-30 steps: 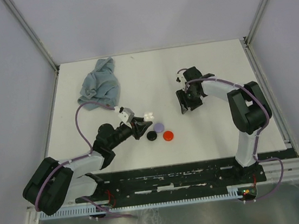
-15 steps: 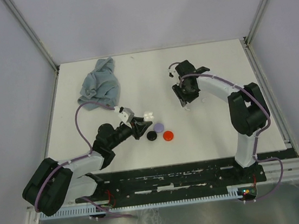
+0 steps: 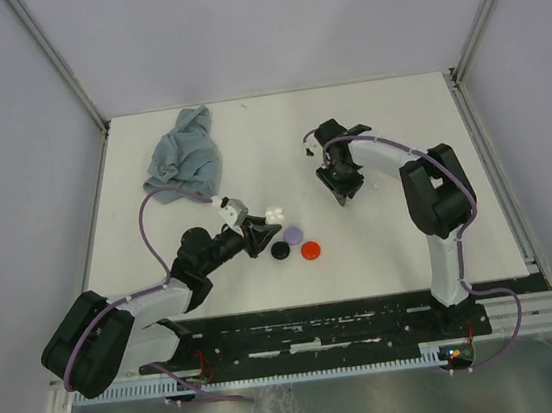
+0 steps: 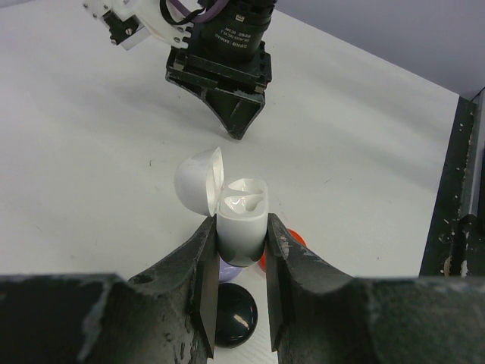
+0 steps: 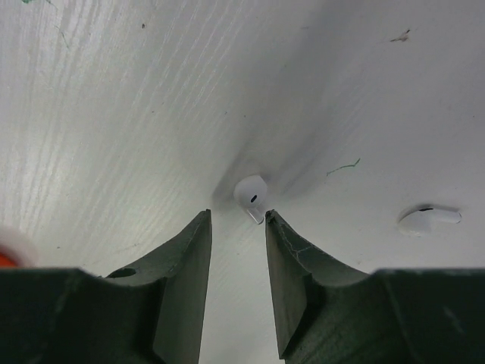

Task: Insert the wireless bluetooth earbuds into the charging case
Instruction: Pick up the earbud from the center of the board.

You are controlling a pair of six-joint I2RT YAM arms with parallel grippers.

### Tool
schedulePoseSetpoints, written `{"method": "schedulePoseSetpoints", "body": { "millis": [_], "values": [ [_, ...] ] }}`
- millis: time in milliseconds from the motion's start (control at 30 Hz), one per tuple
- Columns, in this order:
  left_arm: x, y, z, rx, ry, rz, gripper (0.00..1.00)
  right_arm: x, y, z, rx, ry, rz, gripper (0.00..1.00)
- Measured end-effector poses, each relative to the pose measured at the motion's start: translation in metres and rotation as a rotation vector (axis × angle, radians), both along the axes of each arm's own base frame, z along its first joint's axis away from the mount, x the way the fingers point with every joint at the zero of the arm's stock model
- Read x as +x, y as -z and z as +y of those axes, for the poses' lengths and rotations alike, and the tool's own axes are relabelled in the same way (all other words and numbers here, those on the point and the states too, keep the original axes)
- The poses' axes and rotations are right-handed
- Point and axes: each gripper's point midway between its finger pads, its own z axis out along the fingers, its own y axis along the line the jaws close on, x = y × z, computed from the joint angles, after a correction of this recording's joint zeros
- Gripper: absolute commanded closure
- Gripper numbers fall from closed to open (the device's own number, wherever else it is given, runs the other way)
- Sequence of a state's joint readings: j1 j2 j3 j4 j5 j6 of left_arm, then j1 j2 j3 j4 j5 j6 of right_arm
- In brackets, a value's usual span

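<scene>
Surface, top view: white table (image 3: 401,241) between pale walls; grey-blue cloth (image 3: 184,157) crumpled at 11 o'clock
Left arm, top view: left gripper (image 3: 267,228) raised near the table's middle, pointing to 2 o'clock; white charging case (image 3: 275,212) at its tips
Discs, top view: lavender disc (image 3: 293,234), black disc (image 3: 280,250) and red disc (image 3: 311,251) clustered at 5 o'clock of the case
Right arm, top view: right gripper (image 3: 344,194) at 2 o'clock of the case, well apart, tips toward the table; earbuds too small to tell
Hold, left wrist view: left fingers (image 4: 203,265) clamped on the case's two sides; case upright; lid (image 4: 198,182) swung open to 10 o'clock; two hollows show in its top
Surroundings, left wrist view: black disc at 6 o'clock below the case; right gripper at 12 o'clock
Pincer, right wrist view: right fingers (image 5: 186,265) apart, clamping nothing
Earbuds, right wrist view: white earbud (image 5: 251,196) on the table at the mouth of the gap, 12 o'clock; contact cannot be told; second earbud (image 5: 428,218) lying at 3 o'clock of it, apart
</scene>
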State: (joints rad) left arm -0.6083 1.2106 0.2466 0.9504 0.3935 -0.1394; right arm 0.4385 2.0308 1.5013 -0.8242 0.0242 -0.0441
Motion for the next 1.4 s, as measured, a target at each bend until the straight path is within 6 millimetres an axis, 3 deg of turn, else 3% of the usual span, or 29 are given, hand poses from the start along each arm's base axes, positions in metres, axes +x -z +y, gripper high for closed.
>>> {"method": "schedulePoseSetpoints", "body": {
  "millis": [533,700,967,1100,1400],
  "values": [
    [0.000,-0.001,0.000,0.000,0.002,0.000,0.97,0.012,0.011,0.005,-0.012,-0.036,0.015,0.67],
    [-0.001,-0.002,0.000,-0.002,0.005,-0.002,0.97,0.011,0.011,0.004,-0.013,-0.038,0.022,0.76],
    [-0.001,-0.009,-0.001,-0.020,0.009,-0.030,0.97,0.001,0.005,0.007,0.016,-0.022,0.030,0.79],
    [-0.003,-0.017,0.001,-0.037,0.008,-0.074,0.97,-0.010,-0.020,0.015,0.081,-0.006,-0.003,0.78],
    [-0.007,-0.042,0.002,-0.083,0.021,-0.200,0.97,-0.030,-0.124,0.061,0.324,-0.035,-0.229,0.78]
  ]
}}
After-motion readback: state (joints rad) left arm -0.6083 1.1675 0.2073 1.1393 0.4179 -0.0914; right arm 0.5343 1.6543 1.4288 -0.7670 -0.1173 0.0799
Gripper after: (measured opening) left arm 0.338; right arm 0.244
